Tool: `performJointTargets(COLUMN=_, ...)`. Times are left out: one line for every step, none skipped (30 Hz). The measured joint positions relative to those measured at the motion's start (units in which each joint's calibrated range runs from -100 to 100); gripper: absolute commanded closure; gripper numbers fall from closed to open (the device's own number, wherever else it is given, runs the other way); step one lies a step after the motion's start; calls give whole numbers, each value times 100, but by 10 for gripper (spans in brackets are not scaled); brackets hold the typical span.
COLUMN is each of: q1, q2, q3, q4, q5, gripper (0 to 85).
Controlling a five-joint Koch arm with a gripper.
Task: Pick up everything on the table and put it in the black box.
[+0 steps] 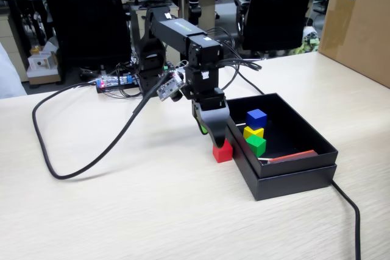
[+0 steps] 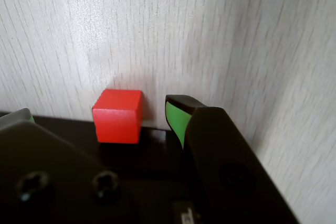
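Fixed view: raised, oblique, mid-range, across table (image 1: 122, 211) toward office. Wrist view: close, obliquely down. Shared: red cube (image 1: 222, 151) (image 2: 117, 116), gripper (image 1: 214, 140) (image 2: 100, 116)

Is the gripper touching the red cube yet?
Apart. In the wrist view, a strip of bare table shows between the red cube and the green-padded finger; the gripper is open around it.

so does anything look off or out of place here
Only the red cube stands out: it sits on the table against the outer wall of the black box, while the blue, yellow and green cubes lie inside. The tool is open around it. Nothing looks damaged.
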Motion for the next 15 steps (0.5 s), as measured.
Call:
performJointTargets(q1=5, q2=129, q3=82, q4=0, q5=15, gripper=368)
performJointTargets(q1=5, q2=233, q3=164, q4=0, q5=15, gripper=368)
performJointTargets(q1=5, q2=337, q3=228, q4=0, q5=15, gripper=370)
performJointTargets(q1=5, q2=453, q3=274, q4=0, q5=15, gripper=370)
performJointTargets(q1=5, q2=570, q3=338, q4=0, q5=15, gripper=372)
performJointTargets(q1=10, q2=660, q3=374, q4=0, q5=20, gripper=378)
performJointTargets(q1=15, q2=751, q3=383, q4=0, q5=20, gripper=378)
performJointTargets(q1=24, q2=828, q3=383, q4=0, q5=29, gripper=380)
performJointTargets(q1=34, q2=906, q3=383, q4=0, q5=39, gripper=386)
performJointTargets(q1=39, q2=997, q3=383, q4=0, q5=44, gripper=420)
performJointTargets(q1=49, q2=1113, q3=466, q4=0, q5=63, gripper=440)
performJointTargets(q1=59, q2=1165, q3=466, q4=0, q5=63, gripper=470)
performJointTargets(q1=68, q2=1230, q3=529, q4=0, q5=63, gripper=501)
performJointTargets(q1=68, q2=1282, q3=630, q4=0, q5=63, gripper=537)
performJointTargets(q1=78, q2=1294, q3=666, q4=0, q5=63, gripper=579)
